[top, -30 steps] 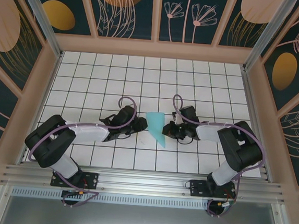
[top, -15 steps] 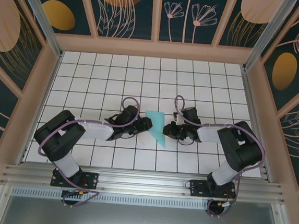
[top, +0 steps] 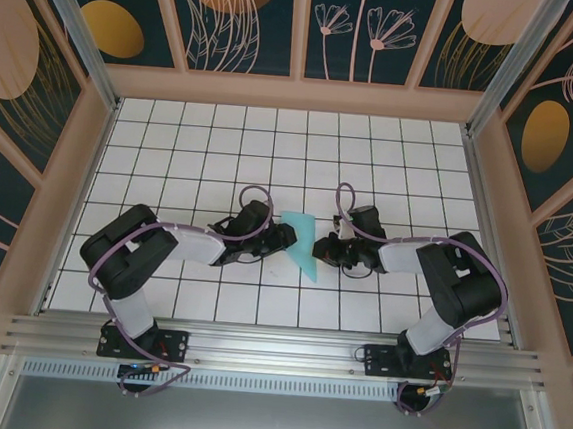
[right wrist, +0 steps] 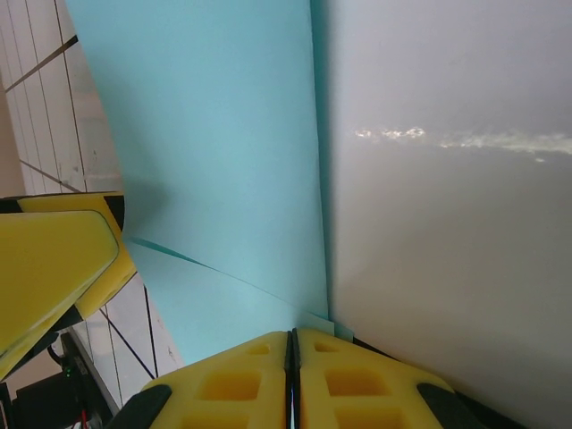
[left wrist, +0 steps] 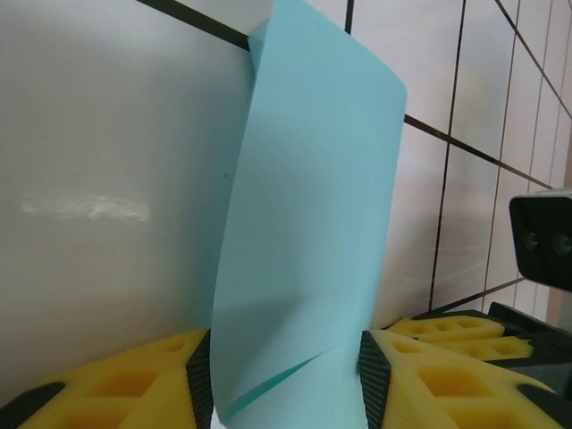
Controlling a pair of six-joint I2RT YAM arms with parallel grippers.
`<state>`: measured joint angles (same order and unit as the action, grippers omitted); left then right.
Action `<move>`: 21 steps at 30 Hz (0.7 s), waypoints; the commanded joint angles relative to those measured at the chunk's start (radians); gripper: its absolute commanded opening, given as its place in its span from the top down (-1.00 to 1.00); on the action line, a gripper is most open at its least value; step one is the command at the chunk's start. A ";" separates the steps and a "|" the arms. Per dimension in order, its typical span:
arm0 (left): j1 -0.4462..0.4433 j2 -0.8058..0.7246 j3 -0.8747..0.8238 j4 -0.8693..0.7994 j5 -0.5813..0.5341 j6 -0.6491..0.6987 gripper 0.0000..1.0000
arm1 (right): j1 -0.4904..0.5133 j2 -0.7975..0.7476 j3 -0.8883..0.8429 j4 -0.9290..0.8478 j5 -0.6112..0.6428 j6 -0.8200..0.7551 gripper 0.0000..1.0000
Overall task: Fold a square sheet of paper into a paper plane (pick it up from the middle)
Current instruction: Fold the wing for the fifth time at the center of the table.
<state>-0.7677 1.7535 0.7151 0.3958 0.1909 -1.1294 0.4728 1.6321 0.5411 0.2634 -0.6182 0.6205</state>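
The left arm (top: 163,249) has swung in toward the centre. A second ago its elbow sat farther out and its gripper stopped short of the paper. Now the elbow is drawn nearer the middle of the tabletop (top: 212,148) and the left gripper (top: 285,236) is up against the left edge of the sheet of paper (top: 302,244).

From the left wrist, its jaws stand partly apart, a yellow finger (left wrist: 98,393) on each side. The near end of the sheet fills the gap between them from pad to pad. I cannot tell whether the pads press on its edges. Beyond the fingers the paper rises in a curved flap, with a slanting crease low down.

The sheet lies near the middle of the tabletop between the two grippers, where it lay a second ago. It is folded narrow, wide at the far end and tapering to a point toward the arm bases.

The right arm (top: 443,263) has hardly shifted. The right gripper (top: 321,248) meets the sheet's right edge. From the right wrist its two fingers are pressed together with only a thin seam between them. The paper's long edge runs straight down to their tips. Whether the paper is caught in that seam I cannot tell.
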 commanded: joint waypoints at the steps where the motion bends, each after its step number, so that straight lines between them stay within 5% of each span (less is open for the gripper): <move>1: 0.002 0.026 0.023 0.068 0.046 -0.020 0.07 | -0.001 0.045 -0.032 -0.003 0.043 -0.001 0.73; 9: 0.003 0.036 0.029 0.147 0.092 -0.022 0.24 | -0.003 0.052 -0.038 0.021 0.038 0.002 0.70; 18: 0.002 0.060 0.062 0.095 0.062 -0.029 0.91 | -0.002 -0.021 -0.034 0.023 0.057 -0.009 0.59; 21: 0.003 0.050 0.064 0.083 0.044 -0.038 1.00 | 0.003 -0.118 -0.066 0.023 0.122 -0.022 0.42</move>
<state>-0.7658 1.8030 0.7547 0.4931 0.2611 -1.1587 0.4747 1.5894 0.5121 0.2981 -0.6033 0.6296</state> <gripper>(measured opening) 0.069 0.264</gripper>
